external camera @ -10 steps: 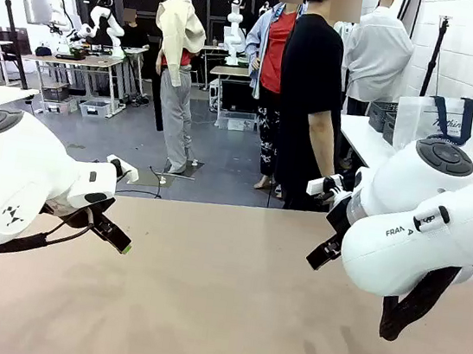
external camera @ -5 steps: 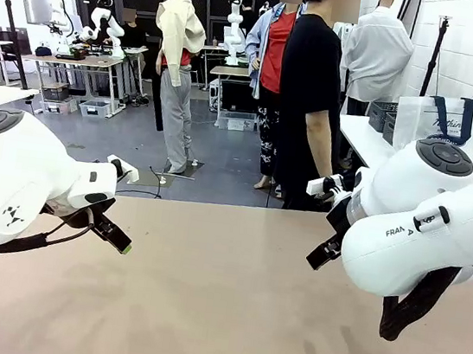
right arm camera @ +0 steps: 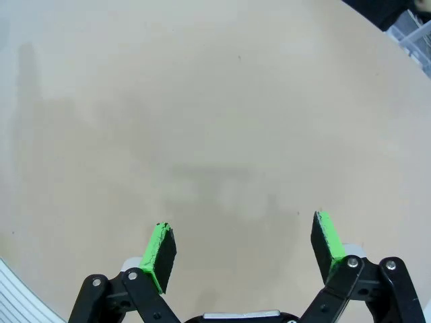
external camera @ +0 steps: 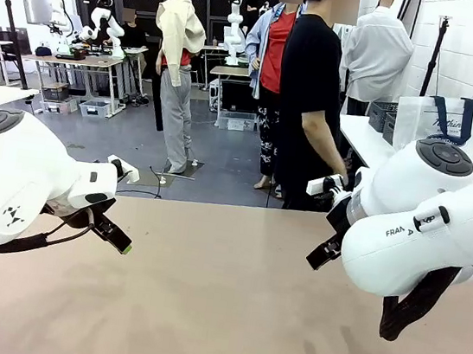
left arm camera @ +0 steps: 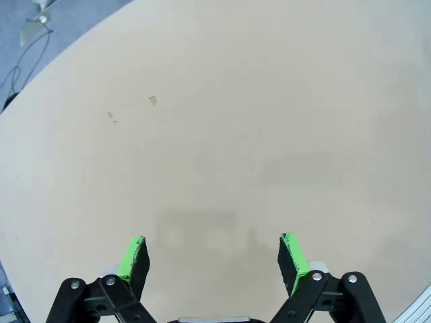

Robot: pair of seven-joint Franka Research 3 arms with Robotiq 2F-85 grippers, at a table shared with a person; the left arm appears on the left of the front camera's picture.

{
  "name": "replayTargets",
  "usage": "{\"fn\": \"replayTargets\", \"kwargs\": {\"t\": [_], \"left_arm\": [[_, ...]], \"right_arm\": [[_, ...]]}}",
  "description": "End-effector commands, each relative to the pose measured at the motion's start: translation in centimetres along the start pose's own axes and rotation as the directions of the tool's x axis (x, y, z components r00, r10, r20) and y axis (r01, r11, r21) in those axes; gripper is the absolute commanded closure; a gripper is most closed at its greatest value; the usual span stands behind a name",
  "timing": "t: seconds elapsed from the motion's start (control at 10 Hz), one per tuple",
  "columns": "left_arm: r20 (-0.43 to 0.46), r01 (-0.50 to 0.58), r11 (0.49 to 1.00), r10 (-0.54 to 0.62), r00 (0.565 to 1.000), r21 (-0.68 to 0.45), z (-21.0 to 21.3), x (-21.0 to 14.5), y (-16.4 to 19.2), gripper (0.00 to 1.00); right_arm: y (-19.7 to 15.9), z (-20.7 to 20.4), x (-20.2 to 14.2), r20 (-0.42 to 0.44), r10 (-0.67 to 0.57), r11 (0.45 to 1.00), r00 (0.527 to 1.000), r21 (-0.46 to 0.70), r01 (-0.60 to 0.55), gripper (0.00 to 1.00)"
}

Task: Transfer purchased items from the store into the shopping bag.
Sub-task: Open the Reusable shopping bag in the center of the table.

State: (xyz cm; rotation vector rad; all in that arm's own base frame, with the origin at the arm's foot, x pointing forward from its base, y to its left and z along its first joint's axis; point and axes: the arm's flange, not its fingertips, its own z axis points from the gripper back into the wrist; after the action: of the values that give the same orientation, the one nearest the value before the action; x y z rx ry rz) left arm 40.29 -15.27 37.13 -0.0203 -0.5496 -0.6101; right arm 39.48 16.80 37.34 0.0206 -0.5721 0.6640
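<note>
left gripper spread wide, holding nothing, tan table beneath; sits mid-left in front view. person in black top upper centre, at table's far edge. right gripper same: wide, empty, right of centre. dark grey basket and clear navy-handled shopping bag upper right on white side table, well apart from both grippers.

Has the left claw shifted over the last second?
No. The left claw holds the same spot against the far edge of the table as before.
</note>
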Motion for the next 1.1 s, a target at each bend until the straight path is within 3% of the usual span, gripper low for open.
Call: {"fn": "replayTargets", "kwargs": {"t": [0.0,1.0], "left_arm": [[0.000,-0.004,1.000,0.004,1.000,0.000,0.01,-0.04,0.15,0.00],[0.000,-0.004,1.000,0.004,1.000,0.000,0.01,-0.04,0.15,0.00]], "right_arm": [[-0.01,0.00,0.00,0.000,0.000,1.000,1.000,0.000,0.000,0.00],[-0.01,0.00,0.00,0.000,0.000,1.000,1.000,0.000,0.000,0.00]]}}
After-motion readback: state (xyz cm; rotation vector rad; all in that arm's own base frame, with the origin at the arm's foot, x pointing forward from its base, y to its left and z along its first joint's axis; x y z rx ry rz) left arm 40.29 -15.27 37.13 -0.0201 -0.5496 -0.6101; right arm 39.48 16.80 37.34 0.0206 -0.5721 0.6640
